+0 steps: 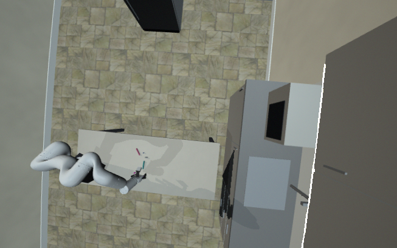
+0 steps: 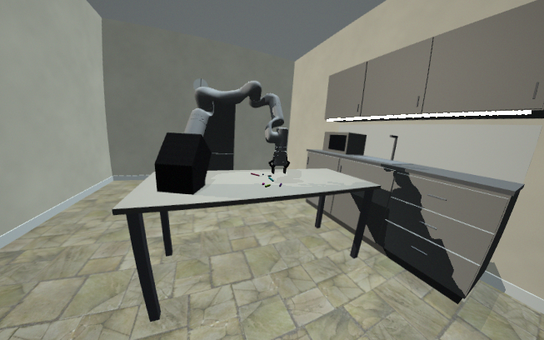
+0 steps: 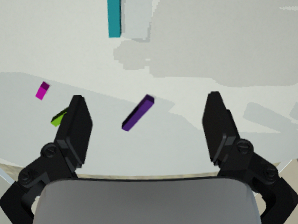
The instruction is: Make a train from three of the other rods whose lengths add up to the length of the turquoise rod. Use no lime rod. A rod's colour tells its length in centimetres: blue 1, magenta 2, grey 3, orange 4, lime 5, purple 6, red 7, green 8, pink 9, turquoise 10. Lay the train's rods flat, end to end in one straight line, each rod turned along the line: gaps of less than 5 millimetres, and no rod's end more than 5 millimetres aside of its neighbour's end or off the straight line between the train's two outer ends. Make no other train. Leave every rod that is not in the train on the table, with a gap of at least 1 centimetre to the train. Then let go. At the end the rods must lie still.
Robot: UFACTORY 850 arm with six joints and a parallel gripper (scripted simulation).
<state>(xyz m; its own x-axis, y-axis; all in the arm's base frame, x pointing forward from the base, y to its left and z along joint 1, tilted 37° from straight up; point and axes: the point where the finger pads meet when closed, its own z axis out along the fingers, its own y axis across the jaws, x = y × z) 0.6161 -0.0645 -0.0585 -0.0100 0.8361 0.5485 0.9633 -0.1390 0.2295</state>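
Purple rod (image 2: 280, 184) (image 3: 138, 113): on the table (image 1: 190, 166) (image 2: 232, 196) (image 3: 165, 150), between the fingers in the wrist view, untouched
Gripper (image 1: 139, 172) (image 2: 278, 169) (image 3: 146, 107): wide, above the table
Lime rod (image 2: 267, 186) (image 3: 59, 118): partly hidden by a finger
Turquoise rod (image 1: 143, 165) (image 2: 271, 178) (image 3: 114, 19): cut off in the wrist view

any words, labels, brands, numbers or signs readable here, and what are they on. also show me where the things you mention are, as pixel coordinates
None can be read.
Arm (image 1: 78, 168) (image 2: 227, 96): small dark marks, too small and blurred to tell whether they are text.
Rods, tool (image 1: 140, 173) (image 2: 279, 170) (image 3: 146, 107), microwave (image 1: 301, 115) (image 2: 344, 142): no lettering seen.
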